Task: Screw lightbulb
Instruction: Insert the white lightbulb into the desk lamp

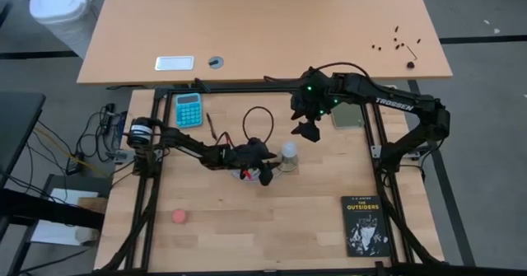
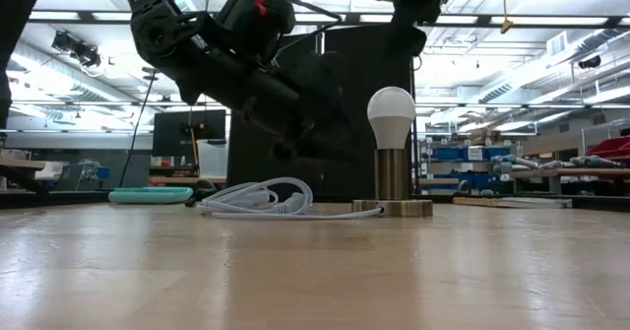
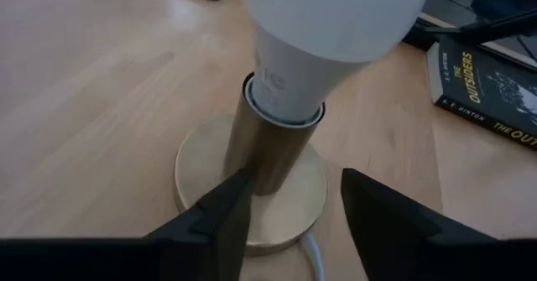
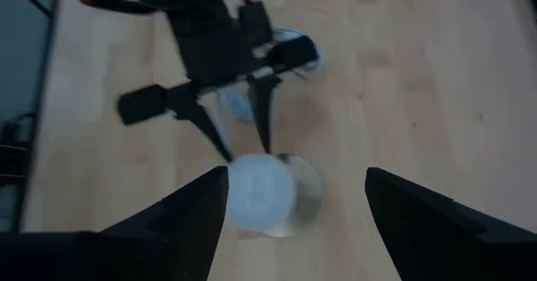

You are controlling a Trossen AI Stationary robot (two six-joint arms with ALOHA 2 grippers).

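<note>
Pale wooden tabletop carries the lightbulb (image 3: 336,13), seated upright in a brass socket (image 3: 273,151) just ahead of the left gripper (image 3: 294,205), whose jaws stand spread. The right gripper (image 4: 294,205) hovers above it, jaws wide. Light, slippery, fragile glass: grasp gently around its widest part.

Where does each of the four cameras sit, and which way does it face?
High view: above, facing down; both arms, lightbulb.
Low view: table height, facing level; lightbulb, arms overhead.
Left wrist view: on the left arm, facing the brass socket; left gripper open.
Right wrist view: above, facing down; right gripper open.
All four share the lightbulb.
</note>
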